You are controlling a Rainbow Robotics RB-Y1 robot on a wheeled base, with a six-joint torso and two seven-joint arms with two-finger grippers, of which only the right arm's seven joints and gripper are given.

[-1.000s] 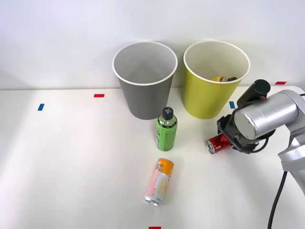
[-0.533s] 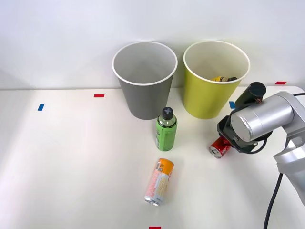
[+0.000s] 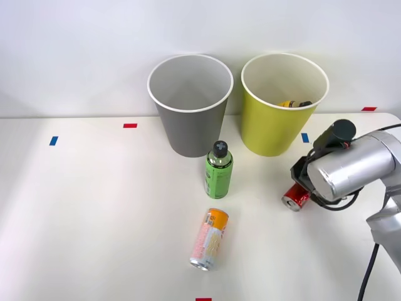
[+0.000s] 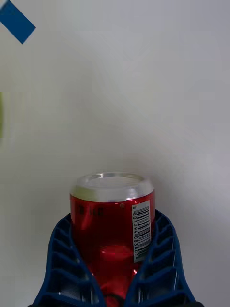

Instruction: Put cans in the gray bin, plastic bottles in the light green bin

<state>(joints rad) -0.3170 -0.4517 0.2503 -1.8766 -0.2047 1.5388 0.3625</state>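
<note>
The shiny red can [image 3: 296, 195] is held between my blue ribbed fingers [image 4: 160, 261], and my right gripper [image 4: 112, 268] is shut on it at the table's right side. The wrist view shows the red can [image 4: 112, 218] with its silver end pointing away. A second can [image 3: 209, 239] with orange, pink and white print lies on its side near the front middle. The green plastic bottle [image 3: 218, 169] with a black cap stands upright before the gray bin [image 3: 190, 106]. A yellowish bottle [image 3: 292, 104] lies inside the light green bin [image 3: 279, 110].
Small red tape marks [image 3: 130, 125] and blue tape marks [image 3: 53, 140] dot the white table. A blue mark [image 4: 17, 21] shows beyond the can in the wrist view. The silver arm [image 3: 351, 169] reaches in from the right edge.
The red can has turned and shifted right and slightly toward the front with my gripper shut on it. The other objects have stayed put.
</note>
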